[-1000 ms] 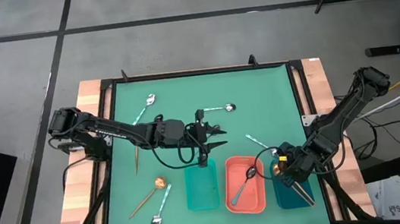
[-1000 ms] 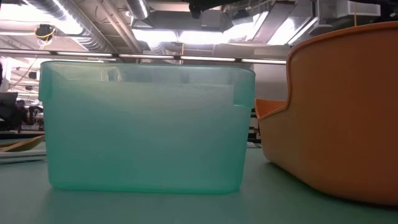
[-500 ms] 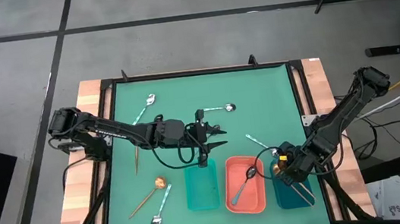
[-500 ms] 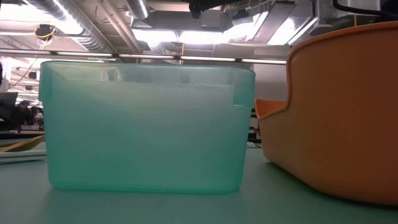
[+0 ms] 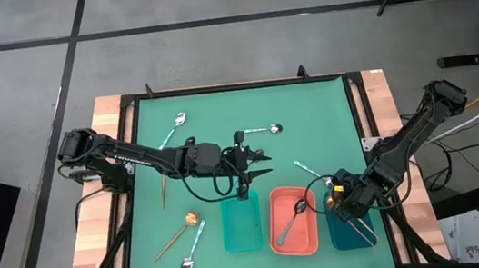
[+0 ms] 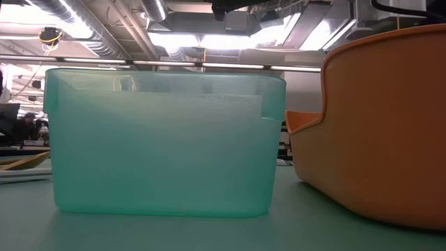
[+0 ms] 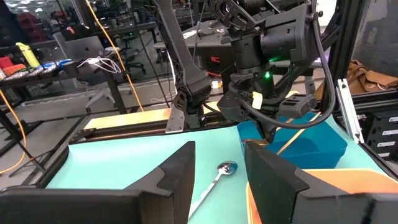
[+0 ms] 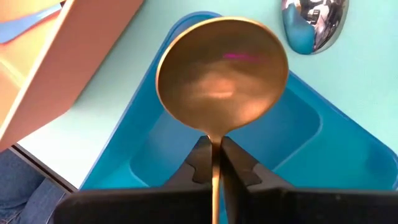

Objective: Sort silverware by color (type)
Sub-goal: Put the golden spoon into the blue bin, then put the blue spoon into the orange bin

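My right gripper (image 5: 339,202) is shut on a gold-copper spoon (image 8: 221,74) over the dark blue tray (image 5: 354,230) at the table's near right. My left gripper (image 5: 259,159) is open and empty at mid table, above the mat just beyond the far end of the teal tray (image 5: 242,225). In the left wrist view its fingers (image 7: 217,180) frame a silver spoon (image 7: 225,168) that lies flat on the mat. A dark spoon (image 5: 294,216) lies in the coral tray (image 5: 280,239). Other spoons lie flat on the mat: silver ones (image 5: 179,120) (image 5: 272,129) (image 5: 188,265) and a gold one (image 5: 191,219). My right gripper pinches the gold-copper spoon's thin handle just behind the bowl (image 8: 214,149) between its two fingers. The handle runs along the fingers and the bowl sticks out ahead of them, face up. The spoon is lifted clear over the dark blue tray (image 8: 292,143).
The three trays stand side by side along the near edge; the teal (image 6: 164,139) and coral (image 6: 380,125) ones fill the low view. A silver spoon's bowl (image 8: 311,25) lies on the mat just past the blue tray's far corner. Open mat lies at far centre.
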